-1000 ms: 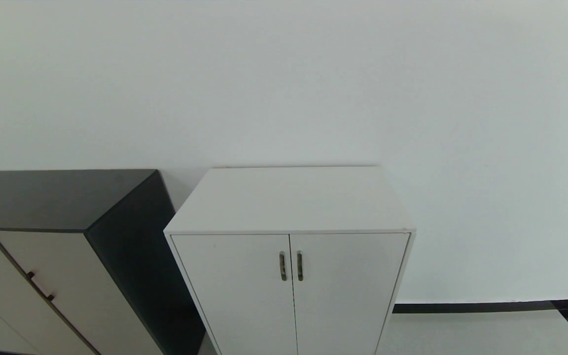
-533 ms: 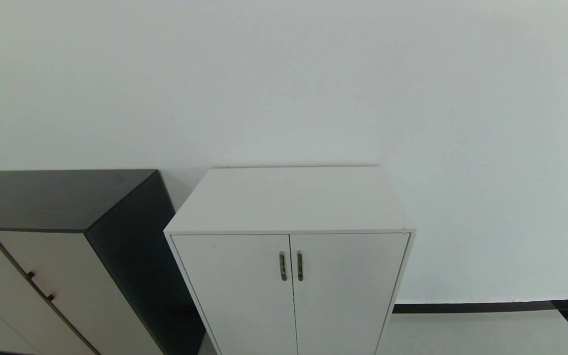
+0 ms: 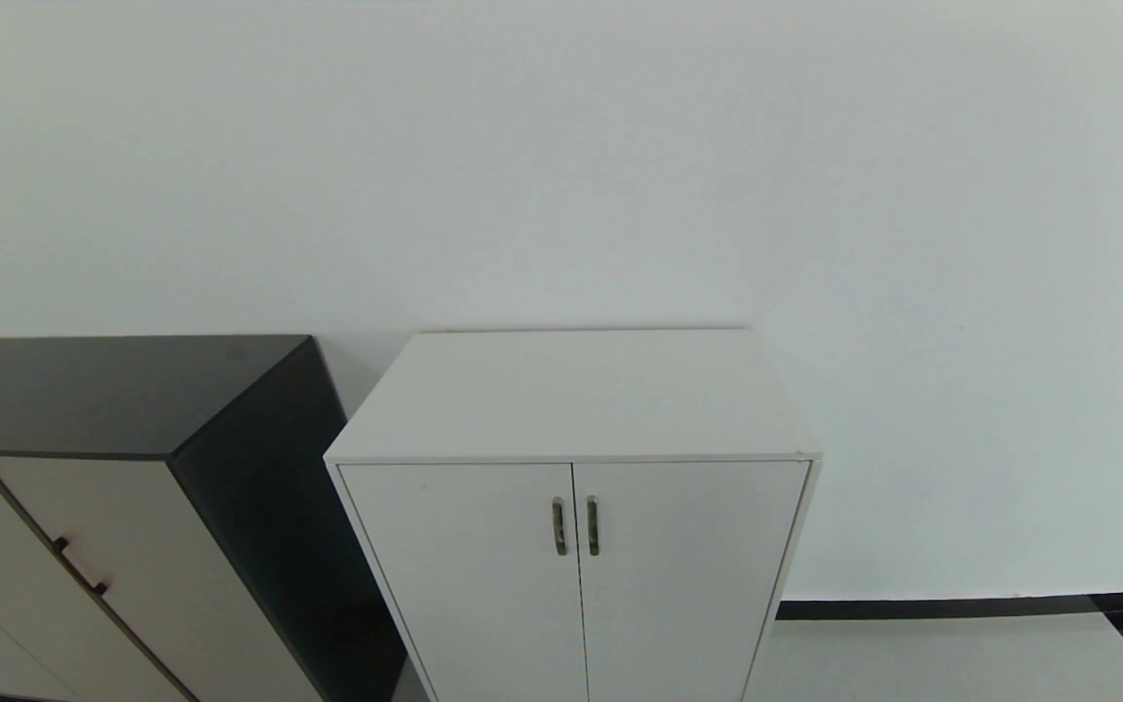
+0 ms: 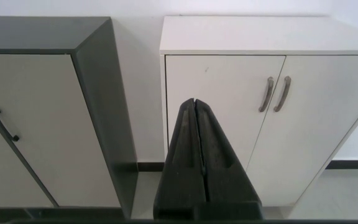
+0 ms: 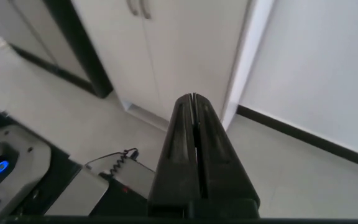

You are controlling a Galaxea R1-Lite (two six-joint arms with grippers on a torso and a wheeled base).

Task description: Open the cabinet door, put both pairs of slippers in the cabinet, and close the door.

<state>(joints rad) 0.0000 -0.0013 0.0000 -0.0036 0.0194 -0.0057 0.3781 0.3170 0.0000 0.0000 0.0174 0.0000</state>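
Note:
The white cabinet [image 3: 576,487] stands against the wall with both doors closed. Two metal handles [image 3: 575,526] sit side by side at the centre seam. In the left wrist view the cabinet [image 4: 260,118] is ahead and its handles [image 4: 275,94] are some way off. My left gripper [image 4: 195,109] is shut with nothing in it, well short of the left door. My right gripper [image 5: 194,102] is shut and empty, held low over the floor near the cabinet's right bottom corner [image 5: 232,106].
A darker cabinet [image 3: 113,468] with beige doors and black handles stands to the left of the white one, almost touching it. A black baseboard [image 3: 971,606] runs along the wall on the right. Light floor [image 5: 303,180] lies open to the right of the cabinet.

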